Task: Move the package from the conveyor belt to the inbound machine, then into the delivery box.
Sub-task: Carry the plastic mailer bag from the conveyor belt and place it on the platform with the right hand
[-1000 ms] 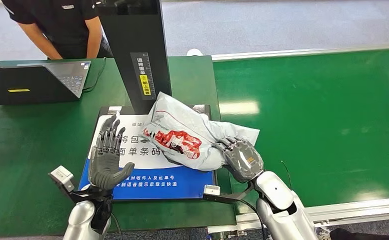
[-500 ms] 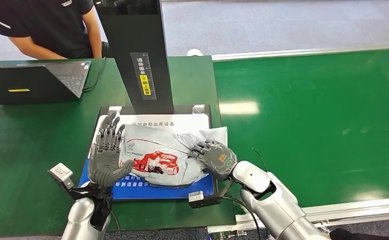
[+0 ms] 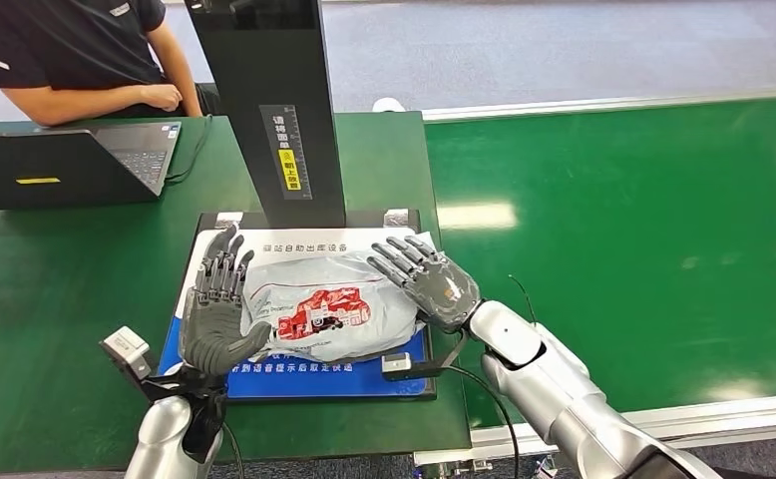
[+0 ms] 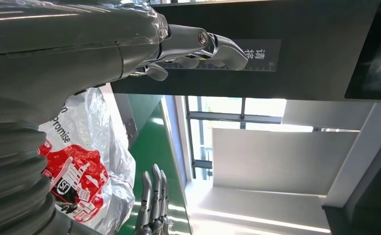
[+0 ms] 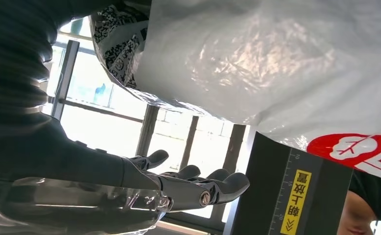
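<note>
The package point(image 3: 326, 307), a grey plastic mailer with a red print, lies flat on the inbound machine's blue and white scanning pad point(image 3: 304, 371), in front of the machine's black column point(image 3: 269, 100). My left hand point(image 3: 216, 304) stands at the package's left edge, fingers straight and apart, palm toward the bag. My right hand point(image 3: 429, 282) is at the package's right edge, fingers spread, holding nothing. The left wrist view shows the package point(image 4: 83, 171) beside that hand's fingers point(image 4: 203, 46). In the right wrist view the package point(image 5: 276, 63) is close to the spread fingers point(image 5: 198, 188).
The green conveyor belt point(image 3: 643, 230) runs along the right. A black laptop point(image 3: 65, 165) sits on the green table point(image 3: 55, 319) at the left. A person point(image 3: 75, 50) in a dark shirt sits behind the laptop.
My right hand carried the package leftward onto the scanning pad, laid it flat and let go, its fingers now spread. The left hand stayed beside the pad. The person shifted left.
</note>
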Robot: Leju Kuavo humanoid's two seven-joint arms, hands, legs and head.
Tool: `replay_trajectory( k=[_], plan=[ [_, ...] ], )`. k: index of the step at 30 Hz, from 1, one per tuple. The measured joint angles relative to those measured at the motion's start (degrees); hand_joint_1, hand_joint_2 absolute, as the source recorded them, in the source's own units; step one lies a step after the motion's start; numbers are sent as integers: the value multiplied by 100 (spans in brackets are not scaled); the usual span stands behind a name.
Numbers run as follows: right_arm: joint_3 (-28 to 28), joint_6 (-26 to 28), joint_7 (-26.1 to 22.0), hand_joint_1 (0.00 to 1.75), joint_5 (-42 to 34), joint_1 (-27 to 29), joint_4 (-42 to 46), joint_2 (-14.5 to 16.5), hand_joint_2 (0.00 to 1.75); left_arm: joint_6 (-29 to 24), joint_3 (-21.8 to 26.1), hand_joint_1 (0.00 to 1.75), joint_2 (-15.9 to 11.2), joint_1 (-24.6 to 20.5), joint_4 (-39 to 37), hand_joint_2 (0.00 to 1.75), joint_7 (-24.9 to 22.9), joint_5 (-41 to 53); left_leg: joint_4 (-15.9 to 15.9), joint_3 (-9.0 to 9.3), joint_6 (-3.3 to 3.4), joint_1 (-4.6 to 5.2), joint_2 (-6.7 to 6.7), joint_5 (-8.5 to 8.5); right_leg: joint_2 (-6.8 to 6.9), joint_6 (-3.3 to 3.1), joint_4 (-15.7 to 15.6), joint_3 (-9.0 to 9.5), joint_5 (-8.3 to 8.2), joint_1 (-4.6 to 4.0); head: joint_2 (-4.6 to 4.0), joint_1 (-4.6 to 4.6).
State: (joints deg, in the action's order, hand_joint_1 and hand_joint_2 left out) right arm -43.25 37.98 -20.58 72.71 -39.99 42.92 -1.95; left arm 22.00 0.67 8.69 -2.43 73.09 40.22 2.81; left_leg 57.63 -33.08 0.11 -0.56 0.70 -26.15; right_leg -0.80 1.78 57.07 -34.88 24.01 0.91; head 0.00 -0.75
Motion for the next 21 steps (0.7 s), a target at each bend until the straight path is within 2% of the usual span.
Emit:
replay_trajectory(
  k=[8,11,13,15,17,18,21],
  plan=[
    [-2,90,-104,0,-58,-33,-140,81,175,-7,-2,0,-24,6,0,175,0,-11,1,1,0,0,0,0,0,0,0,1,-1,1,0,-1],
    [143,156,-696,0,-504,162,151,94,175,-21,-1,0,-39,6,-2,175,0,-16,1,0,0,0,0,0,0,0,0,0,0,1,0,0],
    [325,12,-1270,0,-1315,375,501,114,175,-57,2,0,-49,9,-5,175,0,-16,0,-1,0,0,0,0,0,0,0,-2,1,0,0,1],
    [457,-562,-1658,0,-2605,602,984,105,175,-101,8,0,-62,29,-7,175,0,-23,0,-3,-1,0,0,-1,0,-1,0,-4,2,0,0,0],
    [535,-1514,-1762,0,-4022,837,1625,32,175,-118,19,0,-79,77,-5,175,0,-32,-1,-3,-2,0,1,-2,0,-1,-1,-7,4,0,0,0],
    [586,-2148,-1731,0,-4766,963,1985,-32,175,-112,25,0,-90,108,-5,175,0,-33,-1,-4,-3,0,0,-3,1,-1,-1,-8,4,1,0,1],
    [914,-4514,-1628,0,-7195,1415,3102,-275,175,-39,63,0,-123,196,-4,175,0,-12,0,-8,-2,1,-6,-3,7,0,-5,-9,5,1,0,1]
  ],
)
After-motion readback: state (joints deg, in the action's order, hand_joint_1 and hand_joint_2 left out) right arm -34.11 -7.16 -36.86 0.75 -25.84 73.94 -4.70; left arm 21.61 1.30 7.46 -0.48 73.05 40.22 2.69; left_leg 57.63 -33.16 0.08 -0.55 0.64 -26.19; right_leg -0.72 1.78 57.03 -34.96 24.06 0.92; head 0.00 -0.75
